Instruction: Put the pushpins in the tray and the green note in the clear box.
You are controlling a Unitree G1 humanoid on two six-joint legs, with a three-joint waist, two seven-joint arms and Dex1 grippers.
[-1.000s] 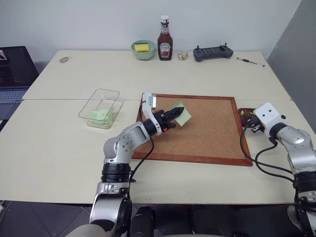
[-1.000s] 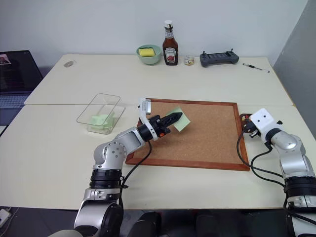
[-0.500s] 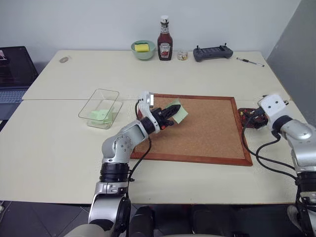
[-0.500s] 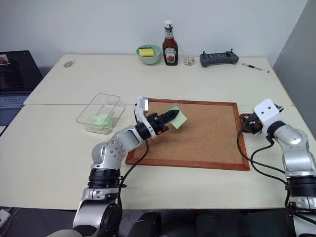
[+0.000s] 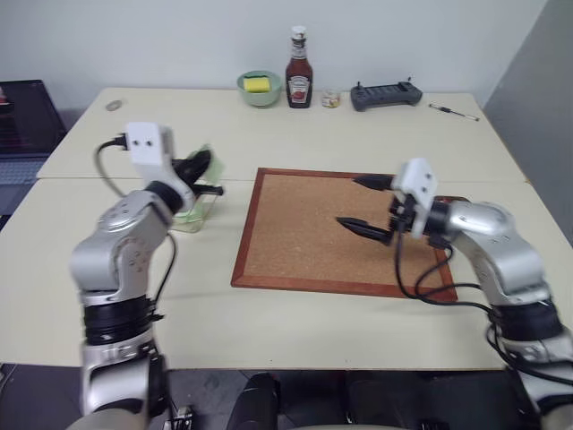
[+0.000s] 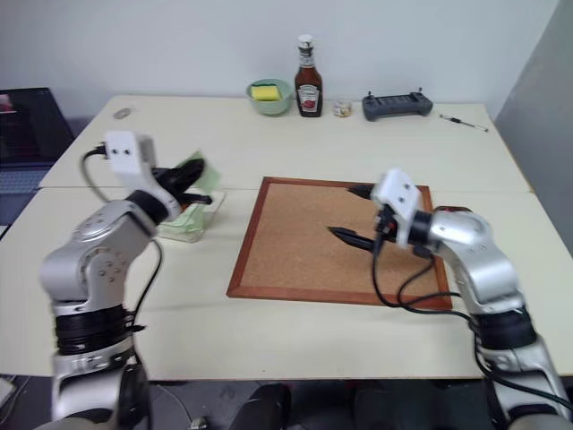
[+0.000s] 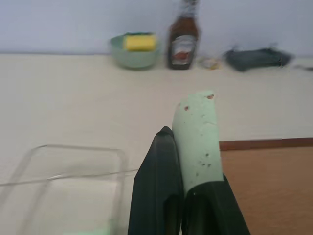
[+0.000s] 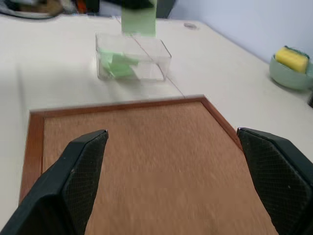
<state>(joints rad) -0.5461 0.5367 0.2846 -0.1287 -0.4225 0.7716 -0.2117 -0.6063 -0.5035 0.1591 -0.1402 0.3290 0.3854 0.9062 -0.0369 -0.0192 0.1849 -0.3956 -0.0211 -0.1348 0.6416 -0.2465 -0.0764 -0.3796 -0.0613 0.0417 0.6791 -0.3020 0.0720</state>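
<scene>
Green note (image 7: 195, 142) is pinched in the closed left claw (image 5: 199, 167), directly above the clear box (image 8: 133, 63); right claw (image 5: 363, 204) gapes empty.

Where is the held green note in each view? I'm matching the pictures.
Left eye view: green note left of the corkboard.
Right eye view: likewise left of the corkboard.
Left wrist view: pinched between the fingers.
Right wrist view: by the clear box, beyond the corkboard.
Shared landmark: the corkboard.
</scene>
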